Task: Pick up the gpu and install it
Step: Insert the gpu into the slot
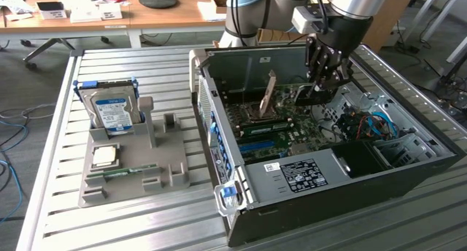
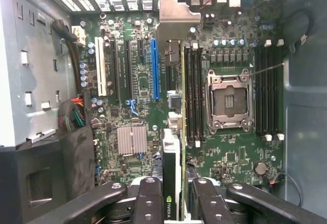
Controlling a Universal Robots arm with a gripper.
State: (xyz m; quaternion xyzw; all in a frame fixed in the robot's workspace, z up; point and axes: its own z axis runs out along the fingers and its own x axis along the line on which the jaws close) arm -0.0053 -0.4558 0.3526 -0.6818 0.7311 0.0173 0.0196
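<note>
Inside the open computer case (image 1: 408,152), gripper (image 1: 319,92) clamped on the gpu (image 2: 171,157), card held edge-on between its fingers (image 2: 148,201), grey bracket (image 2: 176,14) at the end farthest from the hand, motherboard (image 2: 127,96) beneath, blue slot (image 2: 155,70) just beside the card.

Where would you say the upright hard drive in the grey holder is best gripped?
Take the hard drive by its free top edge, coming straight down and pinching across its thin body: it stands upright, lower end seated in the grey holder.

arm (image 1: 351,7) pointing down, gripper (image 2: 174,196) clamping gpu (image 2: 171,150)
</note>
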